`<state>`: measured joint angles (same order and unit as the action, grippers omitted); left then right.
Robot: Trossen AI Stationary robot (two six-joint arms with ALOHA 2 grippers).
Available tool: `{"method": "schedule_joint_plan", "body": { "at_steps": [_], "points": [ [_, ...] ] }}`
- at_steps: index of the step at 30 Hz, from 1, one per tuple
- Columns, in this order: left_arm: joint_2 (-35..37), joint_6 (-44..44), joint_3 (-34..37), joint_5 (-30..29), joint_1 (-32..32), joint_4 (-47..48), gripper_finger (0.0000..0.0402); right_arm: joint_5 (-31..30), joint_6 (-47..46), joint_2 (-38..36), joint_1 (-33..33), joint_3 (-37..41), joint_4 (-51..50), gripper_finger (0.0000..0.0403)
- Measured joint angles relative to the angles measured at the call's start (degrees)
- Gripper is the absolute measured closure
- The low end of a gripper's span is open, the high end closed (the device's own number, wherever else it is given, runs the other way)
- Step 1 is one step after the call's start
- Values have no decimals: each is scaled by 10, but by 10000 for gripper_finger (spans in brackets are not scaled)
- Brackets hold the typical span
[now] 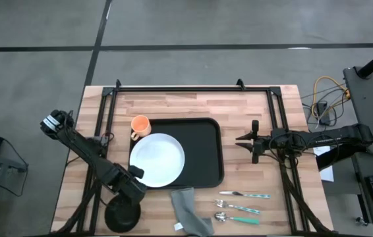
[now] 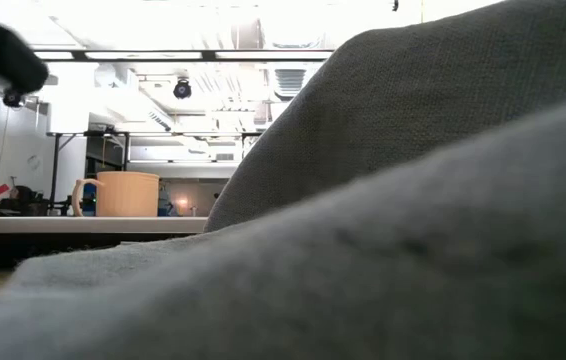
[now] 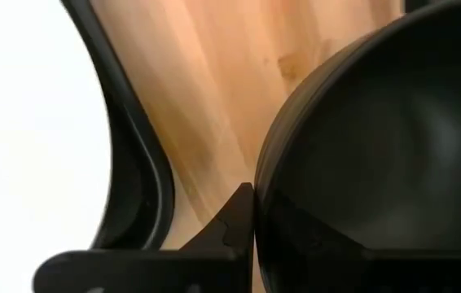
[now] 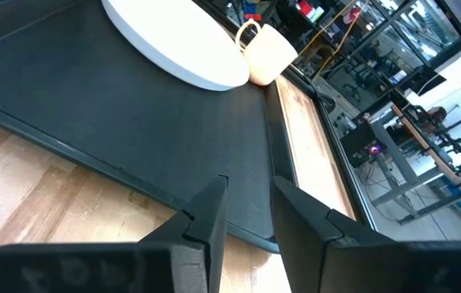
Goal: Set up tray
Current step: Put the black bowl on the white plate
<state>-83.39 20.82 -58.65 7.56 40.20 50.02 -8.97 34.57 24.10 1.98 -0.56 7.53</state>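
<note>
The black tray (image 1: pixel 203 141) lies mid-table. A round white plate (image 1: pixel 157 160) rests on its left half, and an orange cup (image 1: pixel 140 125) stands at its far left corner. A small black bowl (image 1: pixel 122 215) sits near the table's front left. My left gripper (image 1: pixel 130 197) is shut on the bowl's rim and points steeply down. My right gripper (image 1: pixel 246 141) waits off the tray's right edge. It is level and open, with nothing between its fingers (image 4: pixel 206 216). My left gripper grips the bowl's rim (image 3: pixel 261 175) on the side toward the tray, coming from above. One finger (image 3: pixel 232 218) lies against the outer wall. The other is lost against the dark inside. I cannot tell whether the bowl is off the table.
A grey cloth (image 1: pixel 190 209) lies at the front edge and fills most of the low view (image 2: pixel 413 200). Three pieces of cutlery (image 1: pixel 242 204) lie at the front right. Black frame rails (image 1: pixel 173 89) run along the far edge and both sides of the table.
</note>
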Motion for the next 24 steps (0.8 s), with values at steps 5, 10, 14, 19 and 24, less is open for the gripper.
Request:
{"method": "schedule_joint_plan", "body": {
  "at_steps": [5, 10, 14, 19, 24],
  "points": [
    [24, -17, -25, -25, -16, 16, 401, 0, 0, 0, 0, 0, 0, 319],
    [40, -17, -50, -51, -51, 31, 401, 0, 0, 0, 0, 0, 0, 319],
    [41, -17, -58, -75, -98, 40, 401, 0, 0, 0, 0, 0, 0, 319],
    [36, -22, -57, -80, -164, 59, 401, 0, 0, 0, 0, 0, 0, 319],
    [36, -22, -55, -82, -221, 60, 401, 0, 0, 0, 0, 0, 0, 319]
  ]
}}
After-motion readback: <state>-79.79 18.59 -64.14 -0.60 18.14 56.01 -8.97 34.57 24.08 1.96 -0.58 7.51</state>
